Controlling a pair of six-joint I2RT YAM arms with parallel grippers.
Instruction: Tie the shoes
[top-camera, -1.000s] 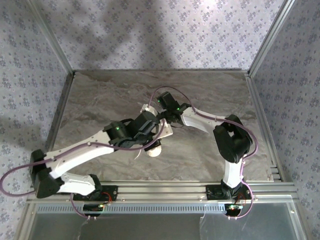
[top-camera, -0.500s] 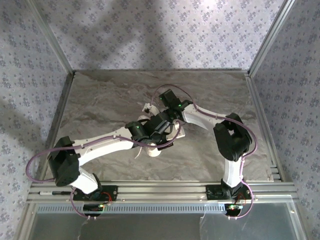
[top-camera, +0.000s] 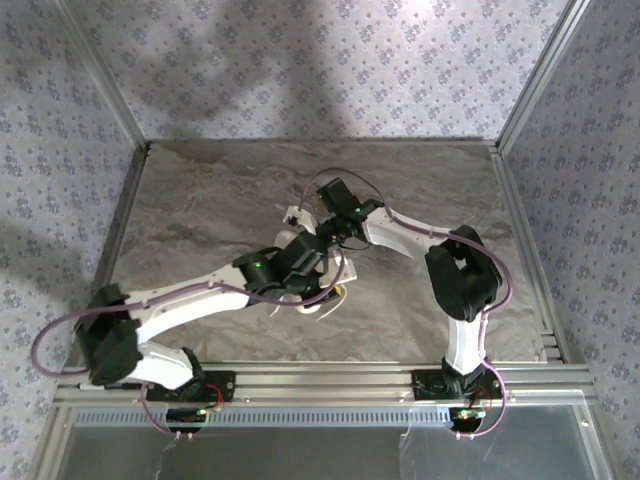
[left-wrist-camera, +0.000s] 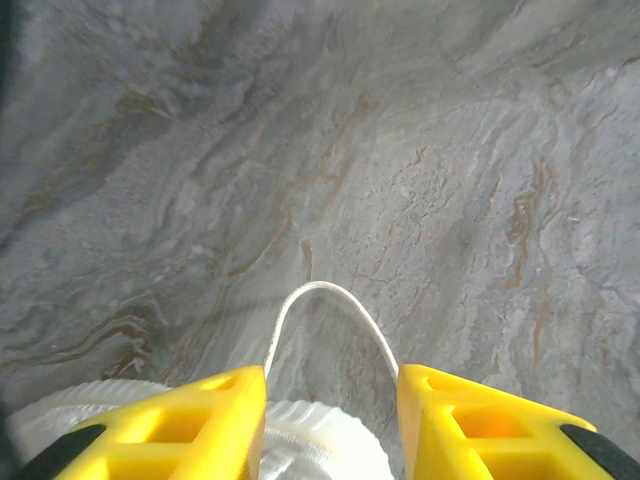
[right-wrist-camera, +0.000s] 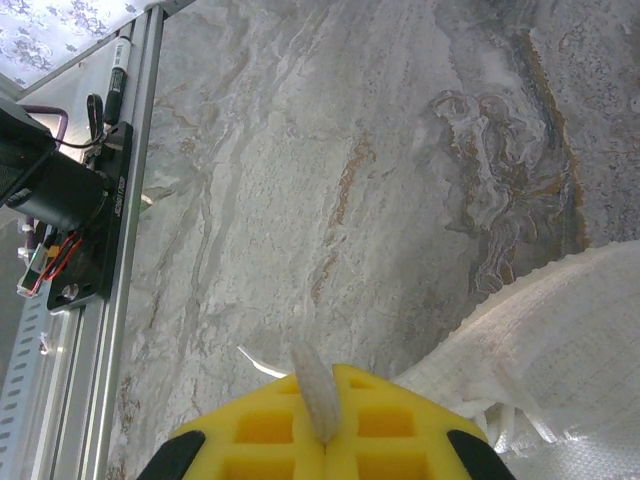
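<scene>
Sneaker (left-wrist-camera: 318, 442) under left end effector (left-wrist-camera: 330, 385), spread, angled down; right end effector (right-wrist-camera: 325, 405) pinches lace (right-wrist-camera: 312, 375).

Shows the left arm (top-camera: 190, 298) stretched long and low from its near-left base, elbow folded by the left edge of the surface (top-camera: 200, 200), forearm angled up and right toward the middle. Shows the right arm (top-camera: 412, 236) rising from its near-right base, bent sharply at the elbow, forearm reaching leftward. Both wrists close together at mid-surface, the right just beyond the left. At the left gripper (left-wrist-camera: 330, 382), yellow jaws spread apart, tips tilted down toward the surface. At the right gripper (right-wrist-camera: 325, 385), yellow jaws pressed together, pinching a white lace (right-wrist-camera: 313, 385).
</scene>
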